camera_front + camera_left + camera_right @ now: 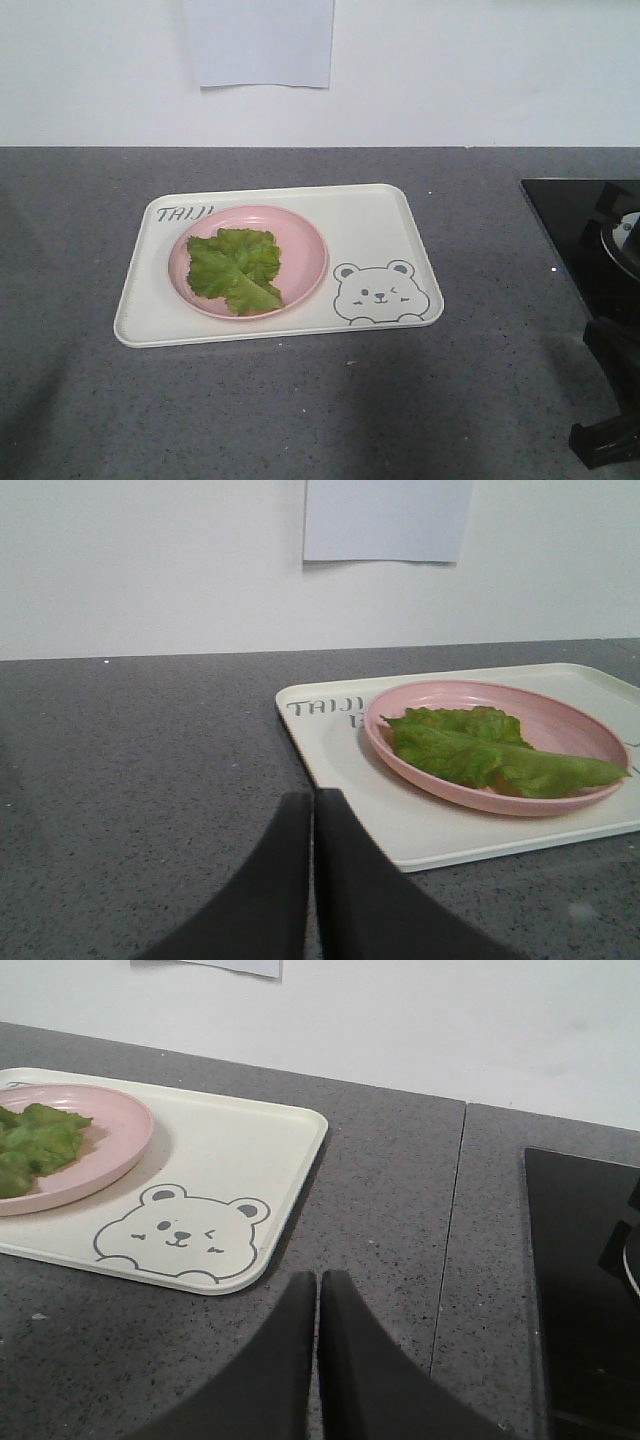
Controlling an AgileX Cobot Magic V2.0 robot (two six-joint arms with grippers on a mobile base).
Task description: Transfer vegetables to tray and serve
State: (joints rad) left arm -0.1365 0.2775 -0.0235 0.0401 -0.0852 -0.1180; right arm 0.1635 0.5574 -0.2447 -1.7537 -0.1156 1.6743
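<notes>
Grey countertop [300,420] bare around tray [385,225]; lettuce leaf [236,268] held in pink plate [305,235]; left gripper [312,810], right gripper [318,1285] both closed, empty, off tray edge.

A round pink plate [300,240] sits on the white tray [300,410]. A black stove [585,240] is to its right.

- left gripper [313,810]: two matte black fingers [265,890], smooth, no marks or screws showing; each widens toward the bottom edge of the wrist view with a curved outer side; thin pale slit between them
- right gripper [318,1285]: same build, two plain black fingers [370,1370] with rounded tips, flaring outward lower down, narrow seam down the middle
- no cables or lettering visible on either
</notes>
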